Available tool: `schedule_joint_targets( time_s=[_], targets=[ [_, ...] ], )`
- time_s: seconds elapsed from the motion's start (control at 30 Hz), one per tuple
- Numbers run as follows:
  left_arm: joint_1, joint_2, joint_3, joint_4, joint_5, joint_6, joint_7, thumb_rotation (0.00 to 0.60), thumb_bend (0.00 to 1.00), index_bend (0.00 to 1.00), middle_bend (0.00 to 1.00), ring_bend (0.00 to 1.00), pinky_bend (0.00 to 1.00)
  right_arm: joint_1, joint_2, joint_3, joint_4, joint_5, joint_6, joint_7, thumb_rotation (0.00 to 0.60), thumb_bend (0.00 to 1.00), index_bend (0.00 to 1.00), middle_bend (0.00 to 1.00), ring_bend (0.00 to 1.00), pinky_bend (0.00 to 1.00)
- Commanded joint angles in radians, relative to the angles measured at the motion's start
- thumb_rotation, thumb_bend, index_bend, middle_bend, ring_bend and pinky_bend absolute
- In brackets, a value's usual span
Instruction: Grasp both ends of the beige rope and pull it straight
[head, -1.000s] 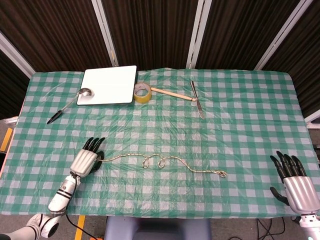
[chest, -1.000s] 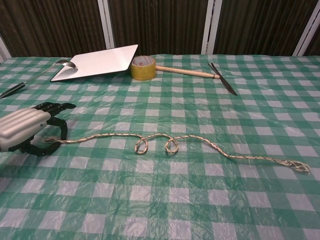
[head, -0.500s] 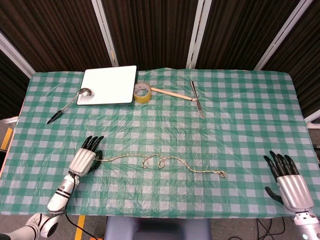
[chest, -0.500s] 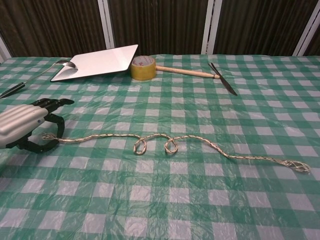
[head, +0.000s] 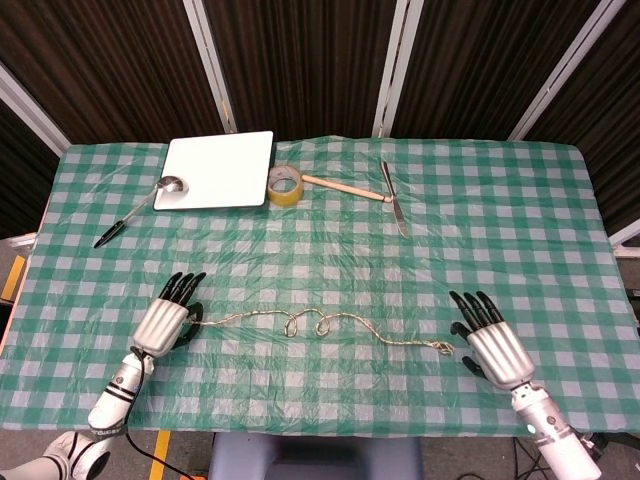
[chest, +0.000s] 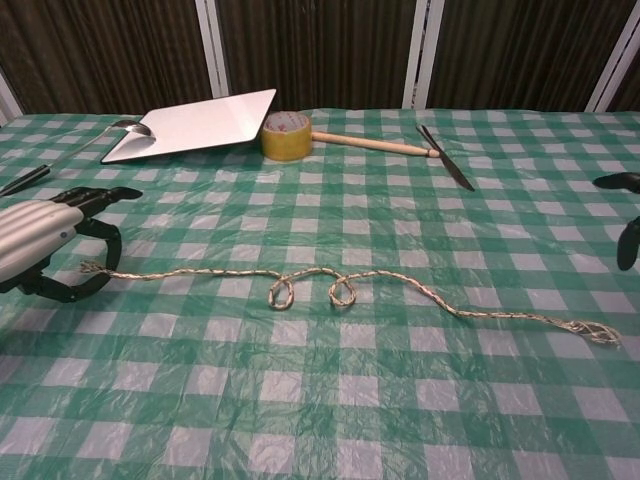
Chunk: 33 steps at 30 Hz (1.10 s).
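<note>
left hand (head: 165, 322) pinching the beige rope (head: 320, 325)'s frayed end, right hand (head: 490, 345) spread, holding nothing, should pinch the knotted end low.

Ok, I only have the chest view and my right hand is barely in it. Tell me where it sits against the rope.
Observer: In the head view the whole right hand shows, back up, just right of the knotted end of the rope, with a gap between them.
Operator: Give me its fingers.
Observer: The fingers are spread, point away from the robot and hold nothing.
Operator: Now the left, from above.
Observer: From above the left hand covers the rope's other end. The rope comes out from under its right side, so that view cannot confirm a grip.
</note>
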<state>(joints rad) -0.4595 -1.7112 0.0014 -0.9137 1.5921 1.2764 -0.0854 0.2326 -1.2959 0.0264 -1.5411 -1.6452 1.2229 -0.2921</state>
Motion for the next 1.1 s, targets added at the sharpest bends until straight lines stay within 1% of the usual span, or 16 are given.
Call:
schedule_joint_targets(
  time_s=[0.03, 0.17, 0.27, 0.4, 0.57, 0.87, 1.1],
  targets=[
    [0.001, 0.01, 0.001, -0.011, -0.003, -0.003, -0.001, 0.6, 0.43, 0.63, 0.01, 0.0, 0.0, 0.04, -0.063, 0.034, 0.019, 0.077, -0.064, -0.079, 0.6, 0.31, 0.54, 0.0, 0.0, 0.0],
    [-0.001, 0.019, 0.002, -0.017, -0.006, -0.011, -0.011, 0.6, 0.43, 0.63, 0.01, 0.0, 0.0, 0.072, -0.107, 0.046, 0.038, 0.145, -0.129, -0.118, 0.6, 0.31, 0.56, 0.0, 0.0, 0.0],
    [0.0, 0.019, 0.002, -0.015, -0.01, -0.014, -0.017, 0.6, 0.43, 0.63, 0.01, 0.0, 0.0, 0.093, -0.128, 0.042, 0.05, 0.167, -0.163, -0.136, 0.6, 0.35, 0.6, 0.0, 0.0, 0.0],
    [-0.001, 0.021, 0.003, -0.013, -0.01, -0.018, -0.02, 0.6, 0.43, 0.63, 0.01, 0.0, 0.0, 0.115, -0.14, 0.039, 0.053, 0.192, -0.193, -0.159, 0.6, 0.37, 0.62, 0.0, 0.0, 0.0],
    [-0.002, 0.024, 0.004, -0.015, -0.011, -0.021, -0.024, 0.6, 0.43, 0.62, 0.01, 0.0, 0.0, 0.138, -0.153, 0.042, 0.058, 0.23, -0.22, -0.177, 0.6, 0.46, 0.64, 0.0, 0.0, 0.0],
    [-0.003, 0.031, 0.004, -0.018, -0.013, -0.022, -0.03, 0.6, 0.43, 0.62, 0.01, 0.0, 0.0, 0.17, -0.167, 0.038, 0.049, 0.279, -0.249, -0.21, 0.6, 0.46, 0.64, 0.0, 0.0, 0.0],
    [-0.002, 0.042, 0.002, -0.023, -0.015, -0.02, -0.037, 0.6, 0.43, 0.62, 0.01, 0.0, 0.0, 0.168, -0.146, 0.016, 0.032, 0.275, -0.226, -0.194, 0.6, 0.47, 0.63, 0.0, 0.0, 0.0]
  ],
)
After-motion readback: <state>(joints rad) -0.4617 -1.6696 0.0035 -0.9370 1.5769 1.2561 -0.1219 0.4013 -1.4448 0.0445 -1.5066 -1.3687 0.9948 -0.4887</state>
